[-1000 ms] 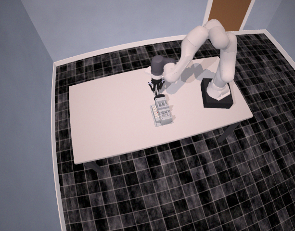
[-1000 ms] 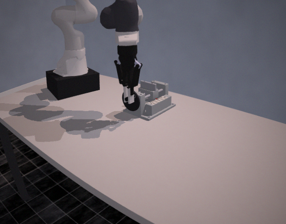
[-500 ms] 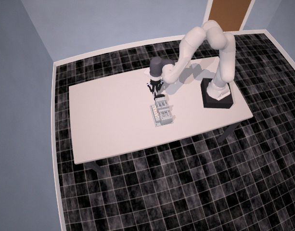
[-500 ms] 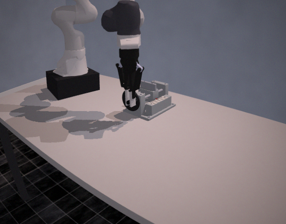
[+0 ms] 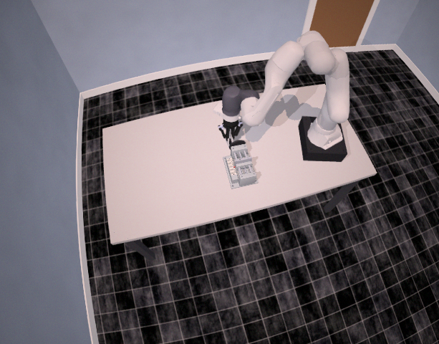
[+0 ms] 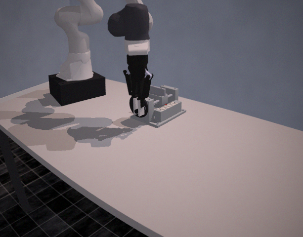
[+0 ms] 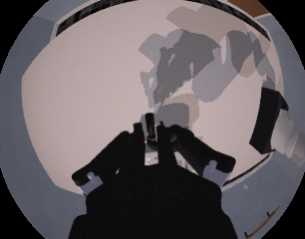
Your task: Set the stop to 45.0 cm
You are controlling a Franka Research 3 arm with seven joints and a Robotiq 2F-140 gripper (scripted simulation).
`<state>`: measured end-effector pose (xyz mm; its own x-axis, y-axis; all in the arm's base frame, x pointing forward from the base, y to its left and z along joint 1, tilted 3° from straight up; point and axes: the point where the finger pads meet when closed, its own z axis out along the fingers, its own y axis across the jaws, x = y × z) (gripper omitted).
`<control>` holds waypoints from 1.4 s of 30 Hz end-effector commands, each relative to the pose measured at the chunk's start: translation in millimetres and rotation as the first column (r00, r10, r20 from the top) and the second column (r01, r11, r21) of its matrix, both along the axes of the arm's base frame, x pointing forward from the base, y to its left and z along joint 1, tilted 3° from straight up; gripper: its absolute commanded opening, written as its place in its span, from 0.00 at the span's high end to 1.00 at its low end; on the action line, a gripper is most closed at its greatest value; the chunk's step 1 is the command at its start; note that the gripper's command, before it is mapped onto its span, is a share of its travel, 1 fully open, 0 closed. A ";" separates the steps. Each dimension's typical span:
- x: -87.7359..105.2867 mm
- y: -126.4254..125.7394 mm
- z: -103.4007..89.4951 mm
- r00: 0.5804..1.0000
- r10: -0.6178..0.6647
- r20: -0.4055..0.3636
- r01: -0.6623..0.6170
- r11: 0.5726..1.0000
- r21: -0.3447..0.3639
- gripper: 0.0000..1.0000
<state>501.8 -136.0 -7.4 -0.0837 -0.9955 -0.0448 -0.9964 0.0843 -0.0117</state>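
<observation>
From where I stand, the gripper points down at the near end of the grey rig, its slim black fingers drawn together with pale, flat pads. They pinch the handle, a small dark cylinder on the handwheel. The wheel is a smooth black disc standing upright against the outer side of the rig's end block.

The rig sits around the middle of the table, on a thin, flat plate with screws in its corners. The stop looks to be the squared grey block between the end blocks, on slender round rods. Beside it runs the scale, a long box with cream labels along its top and a tiny red mark; I can't read the figures.

The arm is glossy white and rounded, rising from a matte black box. Dark, mottled tiles with pale grout lie below the smooth, pinkish tabletop.
</observation>
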 end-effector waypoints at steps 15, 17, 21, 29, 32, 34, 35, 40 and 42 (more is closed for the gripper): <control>-1.2 1.0 -12.7 1.000 -0.003 0.000 0.003 1.000 -0.001 0.96; -1.4 1.0 -13.8 1.000 -0.003 0.000 0.003 1.000 -0.001 0.96; -1.7 1.1 -14.7 1.000 -0.003 0.000 0.003 1.000 -0.001 0.96; -3.1 1.4 -17.9 1.000 -0.003 0.000 0.003 1.000 -0.001 0.96; -3.4 1.4 -18.7 1.000 -0.003 0.000 0.003 1.000 -0.001 0.96; -3.6 1.5 -19.1 1.000 -0.003 0.000 0.003 1.000 -0.001 0.96; -3.7 1.5 -19.3 1.000 -0.003 0.000 0.003 1.000 -0.001 0.96; -3.9 1.5 -19.8 1.000 -0.003 0.000 0.003 1.000 -0.001 0.96; -4.0 1.5 -20.0 1.000 -0.003 0.000 0.003 1.000 -0.001 0.96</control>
